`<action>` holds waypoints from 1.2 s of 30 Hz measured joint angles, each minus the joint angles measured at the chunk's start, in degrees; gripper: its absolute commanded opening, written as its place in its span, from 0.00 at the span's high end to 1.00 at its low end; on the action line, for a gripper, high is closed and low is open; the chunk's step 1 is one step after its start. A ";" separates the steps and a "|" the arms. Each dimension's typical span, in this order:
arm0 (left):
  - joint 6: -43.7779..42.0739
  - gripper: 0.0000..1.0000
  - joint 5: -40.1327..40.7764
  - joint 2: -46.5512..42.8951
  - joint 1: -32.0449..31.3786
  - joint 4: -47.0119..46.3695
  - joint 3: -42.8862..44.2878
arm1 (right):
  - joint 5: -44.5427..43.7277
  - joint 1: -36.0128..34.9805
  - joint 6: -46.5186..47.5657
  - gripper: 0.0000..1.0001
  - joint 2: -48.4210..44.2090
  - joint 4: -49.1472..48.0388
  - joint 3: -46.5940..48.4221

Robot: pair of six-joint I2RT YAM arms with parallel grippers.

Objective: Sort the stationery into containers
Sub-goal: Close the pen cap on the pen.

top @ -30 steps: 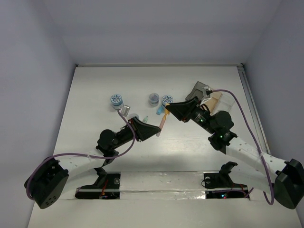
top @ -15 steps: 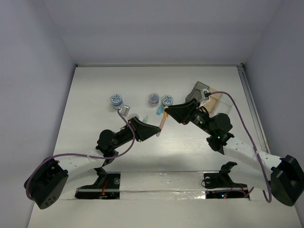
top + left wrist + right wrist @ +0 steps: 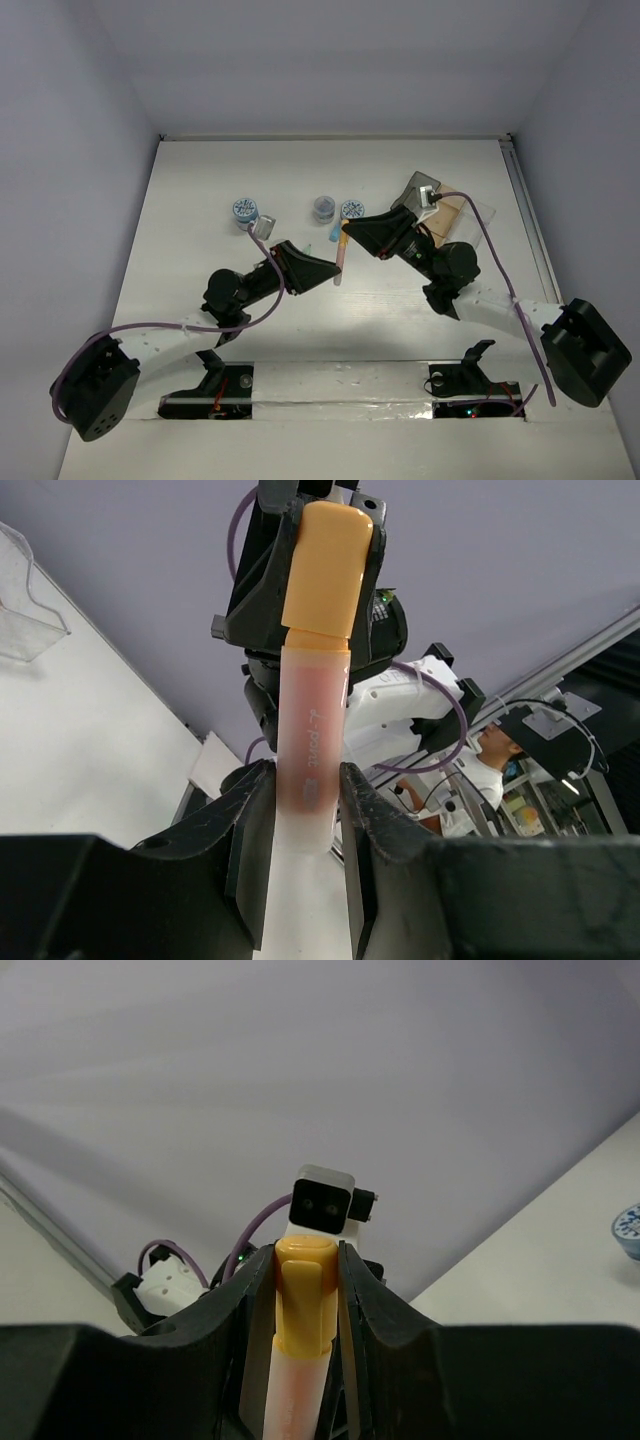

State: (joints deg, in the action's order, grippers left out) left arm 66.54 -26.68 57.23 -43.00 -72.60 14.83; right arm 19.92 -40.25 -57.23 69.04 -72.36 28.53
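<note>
An orange-capped highlighter pen [image 3: 340, 254] hangs over the table's middle, held from both ends. My left gripper [image 3: 331, 276] is shut on its pale pink barrel [image 3: 311, 730]. My right gripper [image 3: 346, 233] is shut on the orange cap [image 3: 305, 1300]; the left wrist view shows that cap [image 3: 328, 565] clamped between the right fingers. Two blue-and-white patterned rolls [image 3: 244, 210] [image 3: 323, 207] [image 3: 351, 209] stand on the table behind the pen. The containers sit at the back right: dark grey [image 3: 418, 188], tan [image 3: 452, 208], clear [image 3: 487, 212].
A small blue-green piece [image 3: 333, 232] lies just left of the right gripper. The right arm reaches across in front of the containers. A corner of the clear bin [image 3: 25, 590] shows in the left wrist view. White walls close the table at the back and sides.
The right arm has shifted a little to the left and its wrist has edged towards the left gripper. Both grippers keep their hold on the pen.
</note>
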 measured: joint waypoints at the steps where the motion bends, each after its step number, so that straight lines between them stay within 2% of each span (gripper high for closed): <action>1: -0.07 1.00 -0.31 -0.33 0.00 0.35 0.24 | -0.09 -0.22 -0.31 0.82 0.00 -0.42 0.00; 10: -3.93 1.00 -1.09 -6.12 0.07 3.10 0.83 | 0.31 -1.62 -2.80 0.82 -0.04 -4.28 0.66; 22: -10.38 1.00 -3.43 -9.79 0.09 5.29 2.71 | -0.76 -5.33 -1.75 0.81 -1.11 -2.99 2.75; 36: -13.62 1.00 -8.66 -11.96 0.92 10.32 4.50 | -6.45 -11.04 3.85 0.88 -3.85 6.86 3.76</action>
State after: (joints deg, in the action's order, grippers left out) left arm 52.93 -35.33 45.28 -42.09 -62.28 19.33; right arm 13.47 -51.29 -53.39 65.19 -65.49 32.29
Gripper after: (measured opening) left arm 0.242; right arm 0.328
